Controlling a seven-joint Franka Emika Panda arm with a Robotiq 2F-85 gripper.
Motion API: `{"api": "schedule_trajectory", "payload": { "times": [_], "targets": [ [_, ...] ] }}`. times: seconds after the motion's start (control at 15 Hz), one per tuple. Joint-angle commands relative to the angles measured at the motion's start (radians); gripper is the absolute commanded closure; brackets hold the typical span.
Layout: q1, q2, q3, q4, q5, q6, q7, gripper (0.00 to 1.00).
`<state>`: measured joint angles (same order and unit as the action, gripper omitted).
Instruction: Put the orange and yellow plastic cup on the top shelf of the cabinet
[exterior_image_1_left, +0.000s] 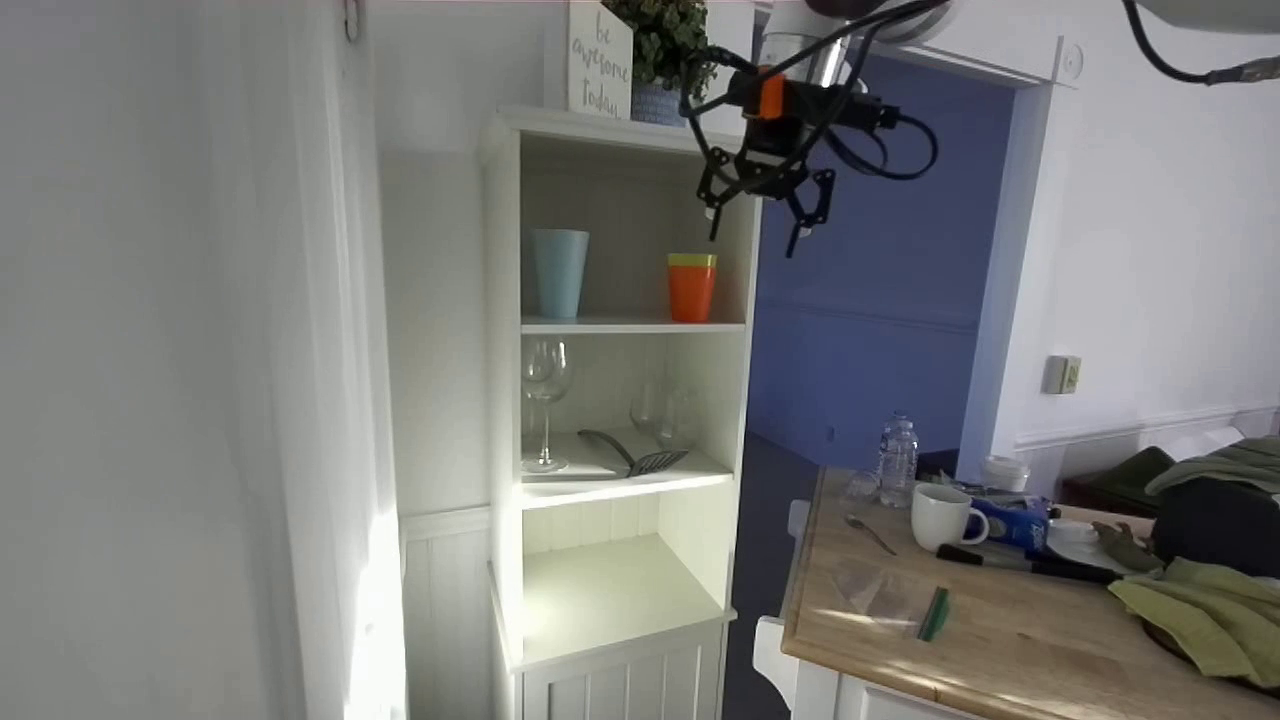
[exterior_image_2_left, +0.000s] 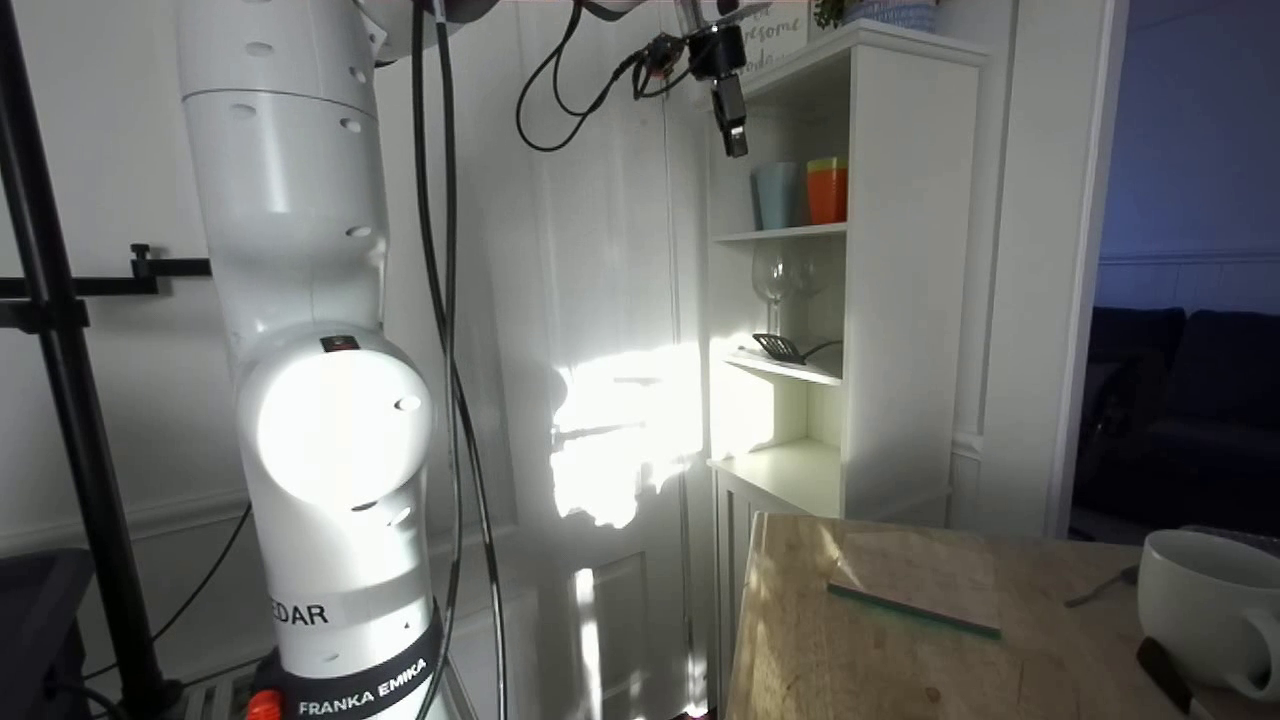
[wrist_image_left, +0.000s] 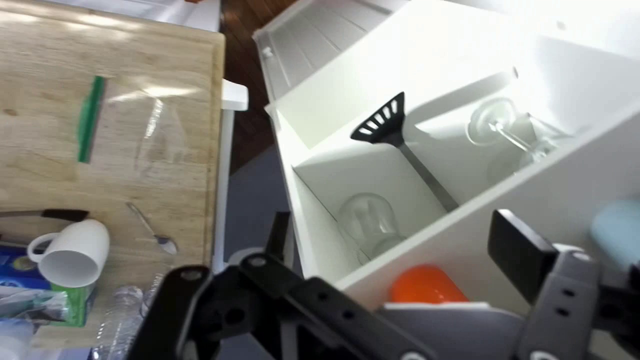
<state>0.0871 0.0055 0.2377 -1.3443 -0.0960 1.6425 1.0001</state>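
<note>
The orange cup (exterior_image_1_left: 691, 290) with its yellow band at the top stands upright on the top shelf (exterior_image_1_left: 630, 326) of the white cabinet (exterior_image_1_left: 507, 400), near a side wall. The cup also shows in an exterior view (exterior_image_2_left: 827, 195). In the wrist view, only part of the orange cup (wrist_image_left: 425, 286) shows; the gripper body hides the rest. My gripper (exterior_image_1_left: 752, 247) is open and empty, pointing down in front of the top compartment, higher than the cup and apart from it. It also shows in an exterior view (exterior_image_2_left: 737, 150) and the wrist view (wrist_image_left: 400, 235).
A light blue cup (exterior_image_1_left: 560, 273) stands on the same shelf. Wine glasses (exterior_image_1_left: 545, 400) and a black spatula (exterior_image_1_left: 640, 460) are on the shelf below. A sign (exterior_image_1_left: 600, 62) and a plant (exterior_image_1_left: 665, 45) stand on the cabinet. A wooden table (exterior_image_1_left: 1040, 630) holds a white mug (exterior_image_1_left: 938, 517).
</note>
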Motion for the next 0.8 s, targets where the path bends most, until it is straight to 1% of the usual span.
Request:
{"api": "schedule_trajectory", "payload": {
  "times": [0.0,0.2,0.27,0.33,0.4,0.47,0.53,0.6,0.73],
  "targets": [
    [-0.002,-0.09,-0.005,0.019,0.052,-0.256,-0.148,0.0],
    [-0.003,-0.118,-0.016,0.113,0.047,-0.493,-0.311,0.0],
    [0.012,-0.122,-0.039,0.152,0.033,-0.564,-0.38,0.0],
    [0.007,-0.13,-0.048,0.176,0.016,-0.616,-0.457,0.0],
    [-0.001,-0.147,-0.06,0.185,-0.004,-0.645,-0.543,0.0],
    [0.021,-0.152,-0.09,0.198,-0.033,-0.63,-0.618,0.0],
    [0.002,-0.15,-0.053,0.159,0.001,-0.604,-0.494,0.0],
    [0.002,-0.157,-0.07,0.172,-0.009,-0.608,-0.55,0.0],
    [0.003,-0.16,-0.086,0.182,-0.013,-0.61,-0.595,0.0]
  ]
}}
